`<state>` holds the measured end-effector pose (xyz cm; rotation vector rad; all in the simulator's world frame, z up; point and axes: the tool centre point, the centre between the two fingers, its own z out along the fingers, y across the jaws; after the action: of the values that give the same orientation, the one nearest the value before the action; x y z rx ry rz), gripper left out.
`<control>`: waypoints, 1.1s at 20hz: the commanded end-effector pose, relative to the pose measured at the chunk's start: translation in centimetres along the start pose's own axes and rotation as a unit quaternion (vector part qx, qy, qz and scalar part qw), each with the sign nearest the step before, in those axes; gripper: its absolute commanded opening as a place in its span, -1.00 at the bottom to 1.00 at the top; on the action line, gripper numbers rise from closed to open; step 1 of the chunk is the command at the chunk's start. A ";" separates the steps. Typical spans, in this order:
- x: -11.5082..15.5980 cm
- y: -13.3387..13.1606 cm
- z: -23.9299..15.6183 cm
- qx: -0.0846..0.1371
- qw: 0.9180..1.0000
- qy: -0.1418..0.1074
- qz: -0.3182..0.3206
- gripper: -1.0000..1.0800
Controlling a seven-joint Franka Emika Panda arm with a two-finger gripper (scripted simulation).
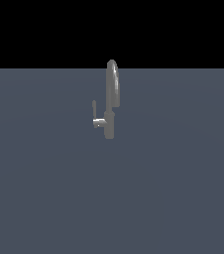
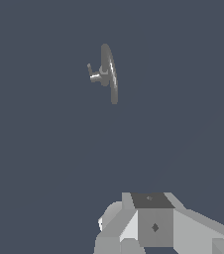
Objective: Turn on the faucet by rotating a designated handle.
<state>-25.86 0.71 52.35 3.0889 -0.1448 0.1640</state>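
White and grey blocky gripper (image 2: 156, 225) nearest the wrist camera, fingertips out of frame so their state cannot be told, well apart from the small grey metallic faucet (image 1: 111, 99) upright on the flat slate-blue floor (image 1: 44, 198), thin grey lever handle (image 1: 94, 107) raised on the exterior view's left of its base

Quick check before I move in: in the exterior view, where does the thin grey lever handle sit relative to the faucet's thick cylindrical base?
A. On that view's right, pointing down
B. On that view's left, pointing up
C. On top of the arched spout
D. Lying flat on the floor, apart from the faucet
B: the thin grey lever handle rises from a short stub on the exterior view's left of the small grey metallic faucet, well below the arch.
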 end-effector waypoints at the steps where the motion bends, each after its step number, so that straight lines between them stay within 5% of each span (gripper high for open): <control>1: 0.2 -0.6 -1.3 -0.007 0.999 0.023 0.025 -1.00; 10: 1.5 -4.6 -6.2 -0.039 0.983 0.122 0.134 -1.00; 22: 4.8 -12.0 -8.7 -0.085 0.934 0.233 0.257 -1.00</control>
<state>-21.53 11.69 60.97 2.7050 -0.8441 0.8037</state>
